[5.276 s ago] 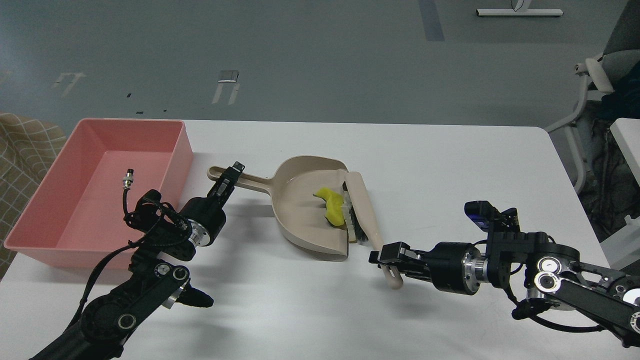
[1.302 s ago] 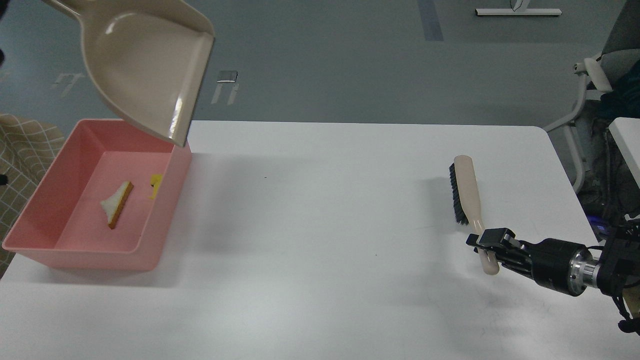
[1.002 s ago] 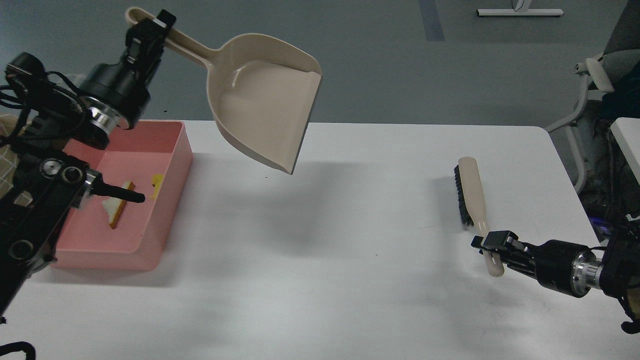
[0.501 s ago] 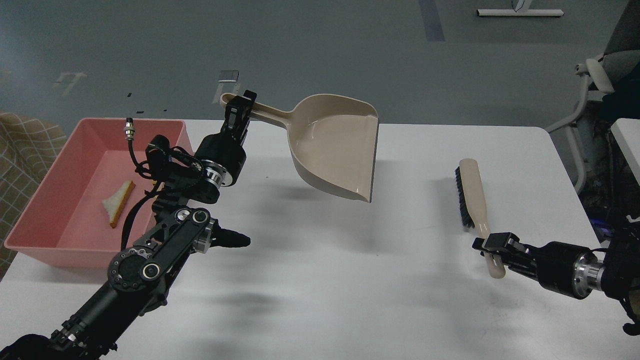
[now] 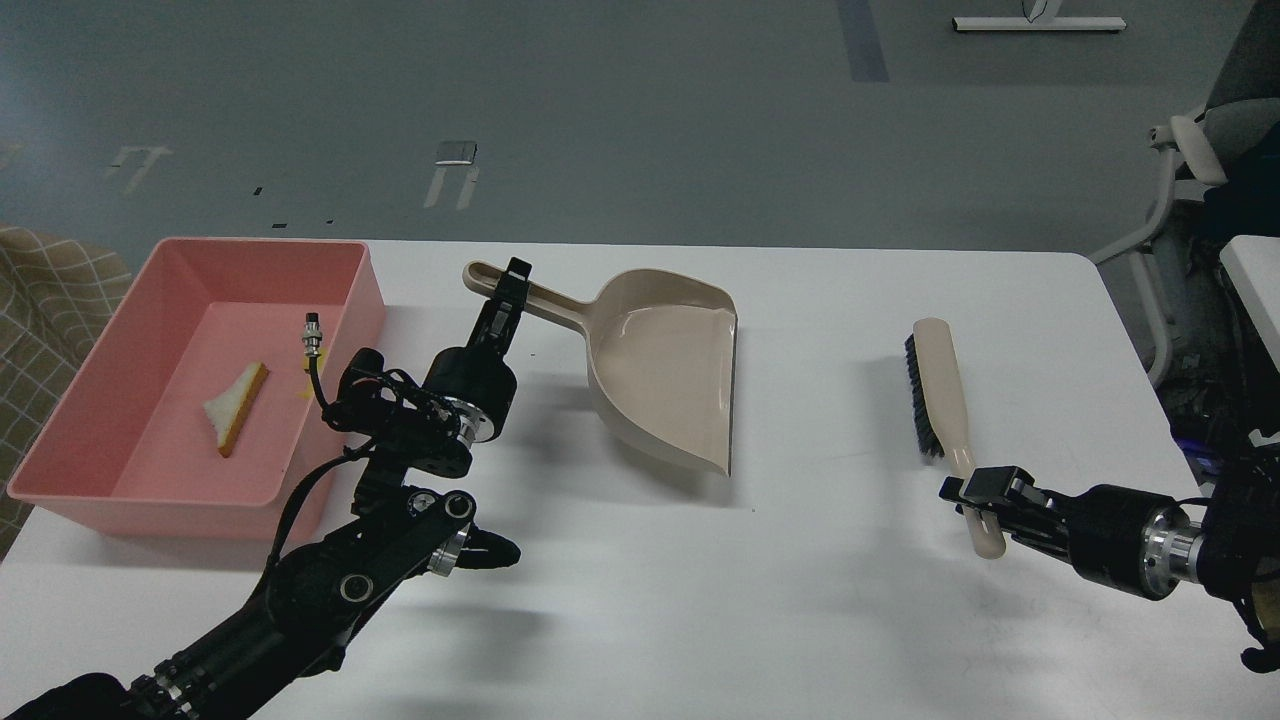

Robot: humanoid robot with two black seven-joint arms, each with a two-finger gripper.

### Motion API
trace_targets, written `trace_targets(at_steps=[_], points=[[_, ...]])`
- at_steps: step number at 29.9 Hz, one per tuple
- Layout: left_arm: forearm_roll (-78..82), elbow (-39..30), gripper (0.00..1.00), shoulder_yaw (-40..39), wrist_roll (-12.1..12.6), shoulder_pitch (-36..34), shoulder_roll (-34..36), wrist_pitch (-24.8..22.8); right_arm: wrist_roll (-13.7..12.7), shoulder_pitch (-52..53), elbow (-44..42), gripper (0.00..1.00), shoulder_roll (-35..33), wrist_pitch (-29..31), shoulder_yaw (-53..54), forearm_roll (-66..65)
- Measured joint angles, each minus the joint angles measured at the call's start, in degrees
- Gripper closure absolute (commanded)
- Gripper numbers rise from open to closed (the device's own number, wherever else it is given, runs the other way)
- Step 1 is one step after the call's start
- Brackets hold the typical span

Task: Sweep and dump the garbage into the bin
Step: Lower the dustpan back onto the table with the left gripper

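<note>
The salmon-pink bin (image 5: 120, 487) stands at the table's left. The white bread slice with a brown crust (image 5: 234, 407) lies on its floor. Only a sliver of the yellow scrap (image 5: 302, 392) shows beside it, behind my left arm's cable. My left gripper (image 5: 508, 290) is shut on the handle of the empty beige dustpan (image 5: 665, 362), which sits low at the table's middle, mouth facing right. My right gripper (image 5: 978, 496) is shut on the handle of the beige brush (image 5: 940, 395), which lies on the table at the right.
The white table (image 5: 640, 600) ends at the right near an office chair (image 5: 1190, 170) and a second white surface (image 5: 1255, 280). A checked cloth (image 5: 50, 300) lies left of the bin. Grey floor lies beyond the far edge.
My left arm carried the dustpan from above the bin rightward and down to the table's middle. The scraps now lie in the bin. The brush moved from the middle to the right.
</note>
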Motion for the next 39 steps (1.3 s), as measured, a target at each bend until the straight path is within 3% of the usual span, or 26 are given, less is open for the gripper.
trace_targets(at_steps=[6, 8, 10, 11, 13, 16, 32, 34, 36, 37, 39], points=[[-0.1, 0.4, 0.98, 0.1, 0.0, 0.7, -1.0, 0.0, 0.0, 0.0, -0.1, 1.00, 0.1, 0.0, 0.0, 0.0], [-0.2, 0.5, 0.69, 0.1, 0.0, 0.8, -1.1, 0.0, 0.0, 0.0, -0.1, 1.00, 0.1, 0.0, 0.0, 0.1], [-0.3, 0.5, 0.47, 0.1, 0.0, 1.0, -1.1, 0.0, 0.0, -0.1, -0.1, 1.00, 0.1, 0.0, 0.1, 0.1], [-0.4, 0.6, 0.46, 0.1, 0.1, 1.1, -1.1, 0.0, 0.0, -0.1, -0.1, 1.00, 0.1, 0.0, 0.1, 0.1], [-0.5, 0.8, 0.22, 0.1, 0.1, 1.1, -1.2, 0.0, 0.0, -0.1, -0.1, 1.00, 0.2, 0.0, 0.1, 0.1], [-0.5, 0.9, 0.03, 0.1, 0.1, 1.7, -1.2, 0.0, 0.0, -0.1, -0.1, 1.00, 0.4, 0.0, 0.1, 0.1], [-0.3, -0.1, 0.02, 1.9, -0.3, 8.1, 0.2, -1.1, -0.1, -0.2, 0.0, 1.00, 1.1, 0.2, -0.2, 0.4], [-0.1, -0.3, 0.02, 2.0, -0.4, 9.2, 0.4, -1.4, -0.1, -0.3, 0.0, 0.96, 1.1, 0.2, -0.2, 0.4], [0.0, -1.1, 0.02, 2.0, -0.8, 10.4, 1.2, -1.4, -0.1, -0.5, 0.0, 0.83, 1.1, 0.3, -0.2, 0.4], [0.0, -1.8, 0.02, 2.0, -1.0, 11.1, 1.8, -1.5, -0.1, -0.6, 0.0, 0.83, 1.1, 0.3, -0.2, 0.4], [-0.1, -3.6, 0.02, 2.1, -1.1, 12.4, 3.1, -1.6, -0.1, -0.9, 0.0, 0.70, 1.1, 0.3, -0.2, 0.4]])
